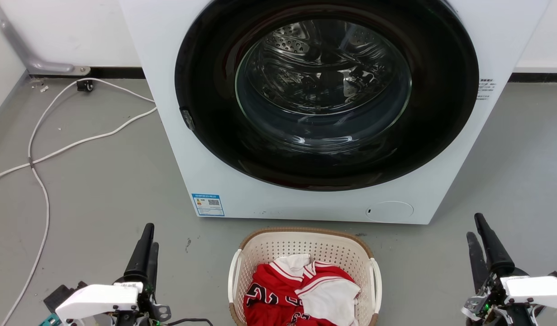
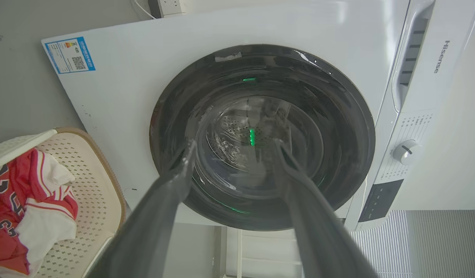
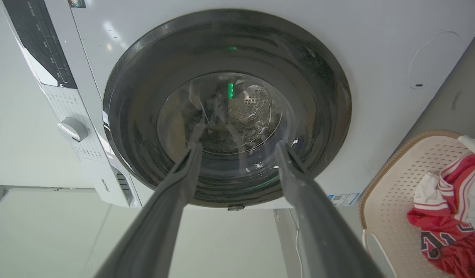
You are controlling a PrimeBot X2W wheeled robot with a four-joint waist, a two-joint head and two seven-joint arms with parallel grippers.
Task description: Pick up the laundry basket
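The laundry basket point(image 1: 305, 246) stands on the grey floor just in front of the washer, cream and perforated, with a brown rim and white side handles. A red and white jersey point(image 1: 301, 290) lies inside it. My left gripper point(image 1: 151, 235) is low on the left, well apart from the basket, and my right gripper point(image 1: 474, 225) is far off to the right. Both are open and hold nothing. In the left wrist view the basket point(image 2: 94, 181) sits left of the open left gripper point(image 2: 234, 143). The right wrist view has the basket point(image 3: 391, 185) to the right of the open right gripper point(image 3: 239, 146).
A white front-loading washer point(image 1: 206, 158) with a dark round door fills the space behind the basket. A white cable point(image 1: 43, 190) snakes over the floor on the left, near a grey pipe point(image 1: 25, 54) at the wall. Bare floor lies on both sides of the basket.
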